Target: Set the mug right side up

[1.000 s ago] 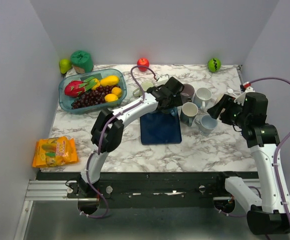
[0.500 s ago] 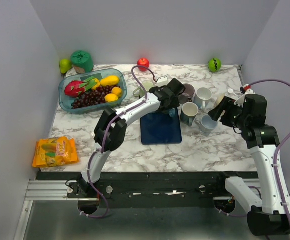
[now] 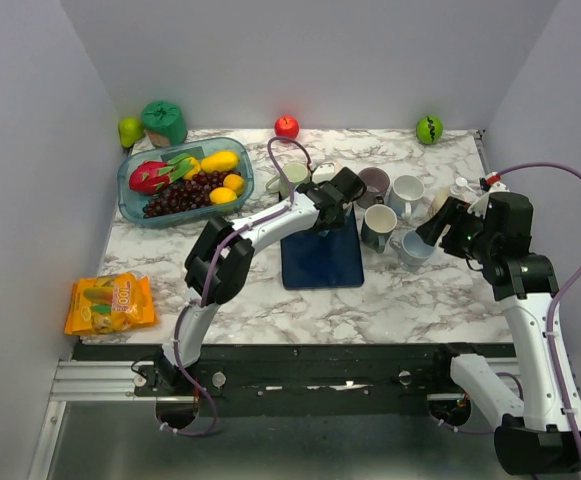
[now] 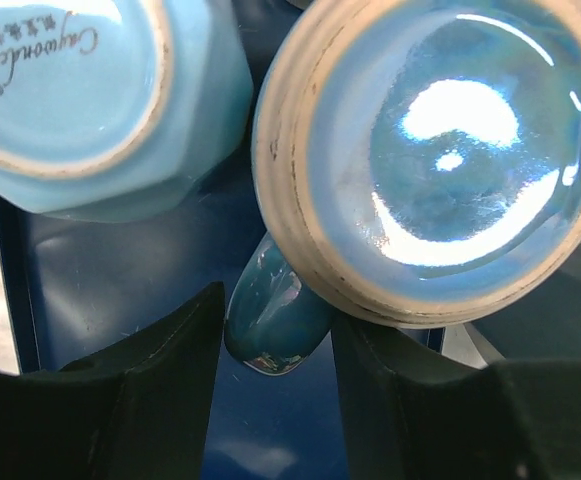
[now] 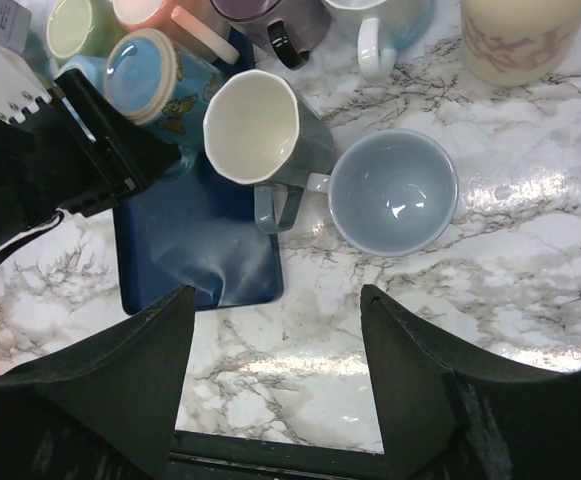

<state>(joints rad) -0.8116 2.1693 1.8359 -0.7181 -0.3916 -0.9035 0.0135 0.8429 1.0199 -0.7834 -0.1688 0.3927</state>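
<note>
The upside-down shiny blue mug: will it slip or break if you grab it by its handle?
The mug looks glossy, so it may slip. It seems to be thick ceramic, so it is probably heavy and breakable if dropped. Held by its small handle, it could swing.

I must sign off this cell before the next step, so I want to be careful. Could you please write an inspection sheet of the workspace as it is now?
Surface: marble table with a blue mat in the middle.
Job's things: mug upside down on the mat, its handle sticking out sideways.
Clutter: light blue mug also upside down, upright mugs, fruit tray, snack bag, apple.
Grippers: left gripper, fingers on either side of the handle, contact not clear; right gripper open, holding nothing.
Cables: purple cable on each arm.
Surroundings: plain grey walls.
</note>
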